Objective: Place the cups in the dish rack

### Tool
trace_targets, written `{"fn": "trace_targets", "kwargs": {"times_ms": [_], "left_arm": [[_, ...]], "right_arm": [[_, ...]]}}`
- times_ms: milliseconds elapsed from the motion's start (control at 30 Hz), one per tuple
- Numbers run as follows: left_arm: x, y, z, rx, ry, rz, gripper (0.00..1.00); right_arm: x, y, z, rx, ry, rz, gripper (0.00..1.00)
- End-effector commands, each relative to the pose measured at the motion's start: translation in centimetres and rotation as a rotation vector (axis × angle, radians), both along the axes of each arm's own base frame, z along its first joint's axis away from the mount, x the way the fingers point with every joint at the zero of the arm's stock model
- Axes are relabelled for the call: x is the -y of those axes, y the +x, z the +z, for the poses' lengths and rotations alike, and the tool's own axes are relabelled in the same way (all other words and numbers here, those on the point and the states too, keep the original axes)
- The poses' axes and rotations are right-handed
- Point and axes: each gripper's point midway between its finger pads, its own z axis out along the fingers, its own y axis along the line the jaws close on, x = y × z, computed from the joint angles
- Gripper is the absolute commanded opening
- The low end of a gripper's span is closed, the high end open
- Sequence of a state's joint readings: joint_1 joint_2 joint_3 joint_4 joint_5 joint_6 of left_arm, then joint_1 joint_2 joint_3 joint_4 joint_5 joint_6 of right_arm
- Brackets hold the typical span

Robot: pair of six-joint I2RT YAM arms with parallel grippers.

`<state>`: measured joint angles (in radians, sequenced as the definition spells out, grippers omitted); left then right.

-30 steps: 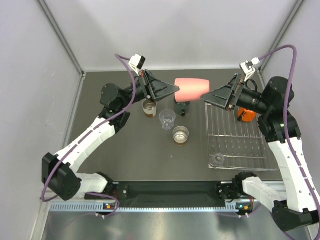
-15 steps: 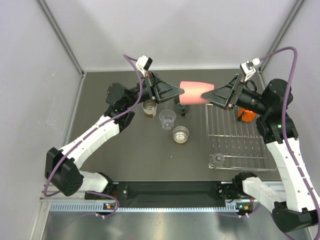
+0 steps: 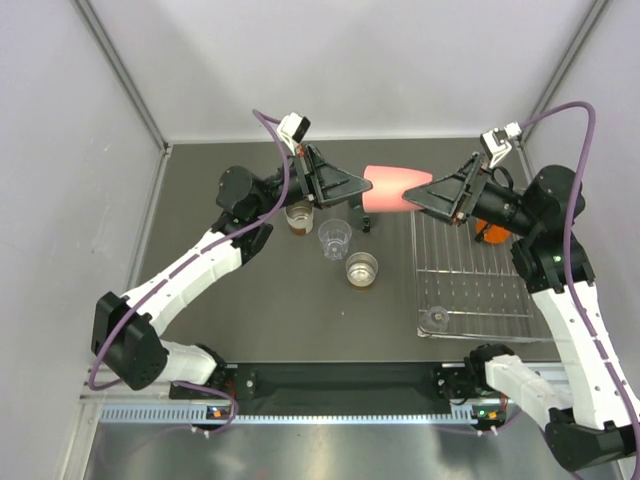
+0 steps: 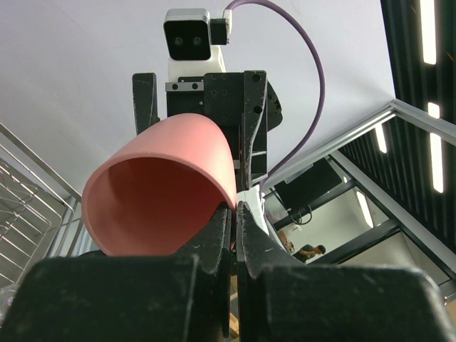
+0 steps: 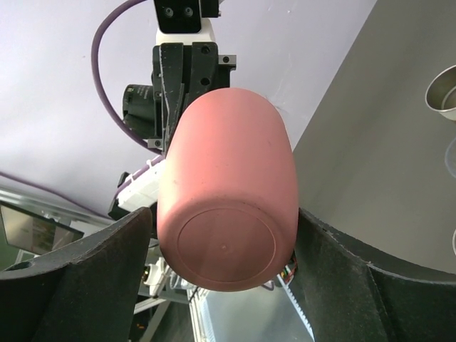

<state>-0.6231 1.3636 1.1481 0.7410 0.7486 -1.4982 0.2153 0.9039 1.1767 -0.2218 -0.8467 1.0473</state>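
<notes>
The dark surface (image 3: pixel 260 300) fills the floor of the enclosure. The dish rack (image 3: pixel 480 280) lies flat on its right side, in front of the right arm.

Both arms reach toward the far middle of the surface and meet there, above it. Between them the pink cup (image 3: pixel 395 187) hangs on its side, with its mouth toward the left arm and its base toward the right arm. It is over the gap just left of the rack's far corner.

The left fingers (image 4: pixel 214 242) are pressed together on the cup's rim, one inside the mouth and one outside, pinching the wall. The right fingers (image 5: pixel 71 285) are spread, one on each side of the cup's base. In the right wrist view the base sits between them, very close to both, but I cannot tell whether either one presses on it.

An orange cup (image 3: pixel 488 232) is at the far end of the rack, mostly hidden by the right arm. A clear cup (image 3: pixel 436 318) rests in the rack's near left corner.

Four more cups stand on the surface left of the rack:
- A steel cup (image 3: pixel 298 215) is under the left arm.
- A second clear cup (image 3: pixel 335 238) stands near it.
- Another steel cup (image 3: pixel 362 268) is nearer the camera.
- A dark green cup (image 3: pixel 366 218) is partly covered by the pink one held above it.
</notes>
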Motion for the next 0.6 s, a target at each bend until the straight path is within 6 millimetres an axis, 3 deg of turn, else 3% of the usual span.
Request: {"fn": "trace_targets", "kwargs": {"times_ms": [0,300,567], "left_arm": [[-0.9,-1.9,3.1,0.110,-0.072,-0.015,0.00],[-0.8,-2.4,3.0,0.114,-0.074,-0.026,0.00],[-0.8,-2.4,2.8,0.109,-0.070,-0.030,0.00]], "right_arm": [[0.0,-0.8,1.1,0.060,0.021,0.006,0.78],[0.0,-0.2,0.3,-0.010,0.077,-0.019,0.81],[0.1,-0.4,1.4,0.016,0.088,-0.024,0.82]]}}
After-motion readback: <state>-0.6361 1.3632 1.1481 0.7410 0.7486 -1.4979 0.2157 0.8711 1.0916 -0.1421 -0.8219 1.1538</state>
